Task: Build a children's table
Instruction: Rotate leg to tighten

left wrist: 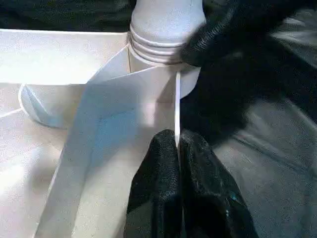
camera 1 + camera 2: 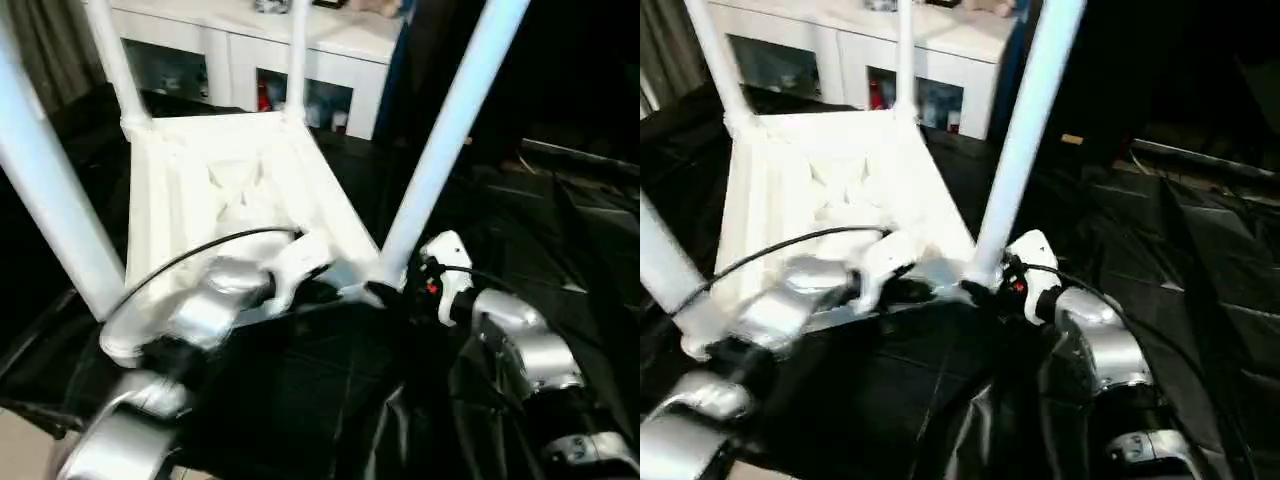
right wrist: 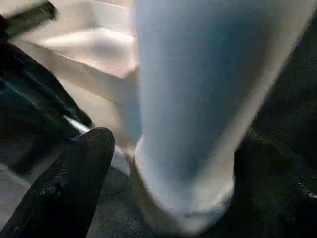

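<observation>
We see a dim scene with motion blur throughout; the white legs [image 2: 445, 140] glare bluish, the dark cloth [image 2: 320, 400] swallows detail, and close-ups are out of focus.

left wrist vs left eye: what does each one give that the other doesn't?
Left wrist alone: the left gripper shut on the thin edge of the table top, just below the threaded leg base.

Left eye alone: the table upside down on black sheeting, four legs standing up, the white cabinet behind, both silver forearms.

Shared: the near right leg seated in its corner socket, a black finger of the right gripper at its base.
</observation>
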`<state>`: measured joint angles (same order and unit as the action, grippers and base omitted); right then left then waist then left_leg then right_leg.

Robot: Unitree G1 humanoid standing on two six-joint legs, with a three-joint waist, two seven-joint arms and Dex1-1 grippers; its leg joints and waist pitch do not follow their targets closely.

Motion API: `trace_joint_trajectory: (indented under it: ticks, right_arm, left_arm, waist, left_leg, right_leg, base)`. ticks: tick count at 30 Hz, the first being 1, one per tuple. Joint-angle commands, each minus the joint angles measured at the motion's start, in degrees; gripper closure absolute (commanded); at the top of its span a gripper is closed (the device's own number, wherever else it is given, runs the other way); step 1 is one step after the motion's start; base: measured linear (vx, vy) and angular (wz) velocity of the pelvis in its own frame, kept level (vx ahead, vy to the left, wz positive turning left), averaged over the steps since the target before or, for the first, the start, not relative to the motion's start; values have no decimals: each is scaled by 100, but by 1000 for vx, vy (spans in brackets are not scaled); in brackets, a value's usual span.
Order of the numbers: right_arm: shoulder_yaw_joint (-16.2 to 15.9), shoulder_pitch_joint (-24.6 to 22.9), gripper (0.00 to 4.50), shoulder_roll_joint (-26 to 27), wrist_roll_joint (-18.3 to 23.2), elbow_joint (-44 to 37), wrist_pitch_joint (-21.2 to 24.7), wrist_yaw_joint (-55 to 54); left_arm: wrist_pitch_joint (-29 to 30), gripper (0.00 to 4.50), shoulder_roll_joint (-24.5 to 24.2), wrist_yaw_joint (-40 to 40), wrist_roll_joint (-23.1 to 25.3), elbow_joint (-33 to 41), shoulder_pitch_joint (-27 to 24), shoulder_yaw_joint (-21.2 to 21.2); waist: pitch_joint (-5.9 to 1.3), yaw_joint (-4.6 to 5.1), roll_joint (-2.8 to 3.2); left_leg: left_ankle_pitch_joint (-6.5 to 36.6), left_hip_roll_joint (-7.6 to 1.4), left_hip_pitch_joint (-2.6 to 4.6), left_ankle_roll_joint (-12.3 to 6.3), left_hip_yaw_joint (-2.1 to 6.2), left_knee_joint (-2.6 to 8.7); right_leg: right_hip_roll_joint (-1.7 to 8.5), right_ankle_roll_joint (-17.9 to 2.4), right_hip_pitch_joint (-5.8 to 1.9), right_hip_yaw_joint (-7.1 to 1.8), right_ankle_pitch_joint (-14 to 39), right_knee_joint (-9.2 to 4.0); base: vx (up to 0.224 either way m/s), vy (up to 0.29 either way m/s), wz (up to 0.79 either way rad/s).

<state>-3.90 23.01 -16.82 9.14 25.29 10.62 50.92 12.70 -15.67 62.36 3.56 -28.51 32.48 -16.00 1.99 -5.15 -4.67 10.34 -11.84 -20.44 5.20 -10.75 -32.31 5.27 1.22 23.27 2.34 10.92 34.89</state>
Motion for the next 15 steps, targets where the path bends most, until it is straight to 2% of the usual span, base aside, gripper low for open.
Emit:
trace_joint_trajectory:
  ticks: [1,3,6,7,9,10,11,12,15]
  right_arm:
    - [-63,54,40,-159,119,-151,16,342]
    - [-180,46,40,-313,151,-127,-5,630]
    - [-292,57,40,-405,-5,7,-134,795]
    - [-302,49,40,-406,-4,10,-125,846]
    - [-326,46,40,-417,-9,18,-137,916]
    - [-370,23,40,-446,15,-13,-128,1002]
    - [-380,12,40,-455,25,-30,-124,1015]
    - [-394,11,65,-464,50,-36,-116,1043]
    - [-425,28,77,-466,80,-10,-114,1075]
  left_arm:
    - [-49,450,62,521,-506,85,-285,-59]
    - [125,450,-164,726,-539,306,-388,-57]
    - [176,450,-302,769,-544,395,-442,-9]
    - [184,450,-343,789,-554,422,-464,0]
    - [193,450,-380,823,-566,454,-488,12]
    - [244,450,-446,867,-592,567,-554,40]
    - [262,450,-459,872,-599,603,-573,48]
    - [280,450,-469,871,-604,620,-579,54]
    - [336,450,-488,866,-618,669,-590,53]
  waist:
    - [-242,-17,-72]
    - [-243,-12,-78]
    - [-248,-5,-81]
    - [-246,-3,-103]
    - [-252,-10,-94]
    - [-249,-5,-120]
    - [-248,-11,-116]
    - [-248,-10,-110]
    - [-247,-3,-122]
  left_leg:
    - [1272,-160,-14,-295,41,364]
    - [1223,-150,-2,-306,22,354]
    - [1171,-140,-8,-302,14,345]
    - [1146,-138,-5,-314,4,335]
    - [1080,-136,-5,-330,5,331]
    - [1054,-136,-5,-340,-1,328]
    - [1029,-138,-12,-351,2,329]
    - [1016,-139,-11,-352,3,329]
    - [1006,-141,2,-360,-5,323]
  right_leg:
    - [268,-922,-209,-177,1735,-469]
    - [243,-1037,-211,-171,1458,-431]
    - [243,-1062,-220,-170,1381,-422]
    - [245,-1074,-216,-175,1342,-423]
    - [247,-1079,-224,-174,1286,-409]
    - [247,-1081,-228,-175,1270,-410]
    - [254,-1084,-236,-176,1268,-403]
    - [253,-1082,-237,-175,1272,-401]
    - [246,-1087,-228,-177,1268,-397]
  base:
    - [0,0,0]
    - [0,0,0]
    - [0,0,0]
    - [0,0,0]
    - [0,0,0]
    - [0,0,0]
    - [0,0,0]
    - [0,0,0]
    - [0,0,0]
